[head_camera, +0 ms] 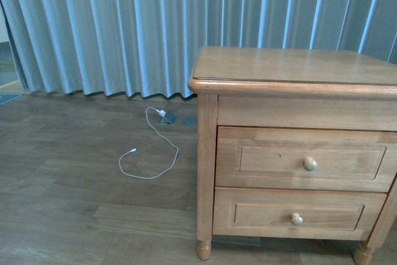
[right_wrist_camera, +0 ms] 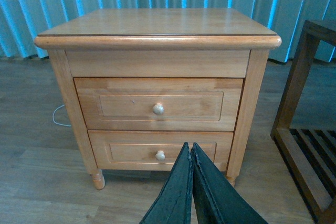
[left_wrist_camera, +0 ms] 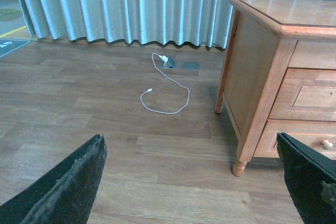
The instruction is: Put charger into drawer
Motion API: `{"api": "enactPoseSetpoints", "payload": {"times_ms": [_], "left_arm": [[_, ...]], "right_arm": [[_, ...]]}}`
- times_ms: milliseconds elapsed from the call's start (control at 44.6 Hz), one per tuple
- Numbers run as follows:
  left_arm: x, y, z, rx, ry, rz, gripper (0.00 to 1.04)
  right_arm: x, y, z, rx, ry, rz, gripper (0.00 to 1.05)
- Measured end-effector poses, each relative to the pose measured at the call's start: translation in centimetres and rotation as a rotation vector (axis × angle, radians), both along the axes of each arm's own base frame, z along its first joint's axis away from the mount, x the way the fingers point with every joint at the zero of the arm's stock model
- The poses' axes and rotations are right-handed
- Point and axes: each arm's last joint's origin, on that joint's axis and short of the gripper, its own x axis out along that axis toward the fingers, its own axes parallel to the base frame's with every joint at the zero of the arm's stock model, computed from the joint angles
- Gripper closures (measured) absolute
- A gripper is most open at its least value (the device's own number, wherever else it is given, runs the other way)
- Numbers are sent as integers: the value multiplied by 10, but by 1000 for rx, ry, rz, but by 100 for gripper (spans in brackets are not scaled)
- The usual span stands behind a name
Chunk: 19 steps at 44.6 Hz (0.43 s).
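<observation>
Facing drawer (right_wrist_camera: 158,104) closed, contents hidden | left end effector (left_wrist_camera: 199,182) spread, empty | right end effector (right_wrist_camera: 191,153) pinched, empty

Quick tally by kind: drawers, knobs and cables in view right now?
Drawers: 2, upper drawer and lower drawer, both shut
Knobs: 2, upper knob and lower knob
Cables: 1, white cable on the floor
Total: 5

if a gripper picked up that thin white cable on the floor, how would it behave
Likely floppy: the thin white cable lies in a loose curving loop on the wood floor, so it would probably droop and trail from any grip. It looks very light. One end seems to run to a small plug by the curtain, which may tug back.
</observation>
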Motion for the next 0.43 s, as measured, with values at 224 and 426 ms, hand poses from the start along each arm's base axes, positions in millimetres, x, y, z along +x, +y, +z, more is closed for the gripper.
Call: {"api": "enactPoseSetpoints", "payload": {"times_ms": [224,426], "left_arm": [[0,0,0,0,0,0,6],[0,0,0,0,0,0,6]], "right_arm": [[0,0,0,-2,0,0,92],[0,0,0,-2,0,0,50]]}}
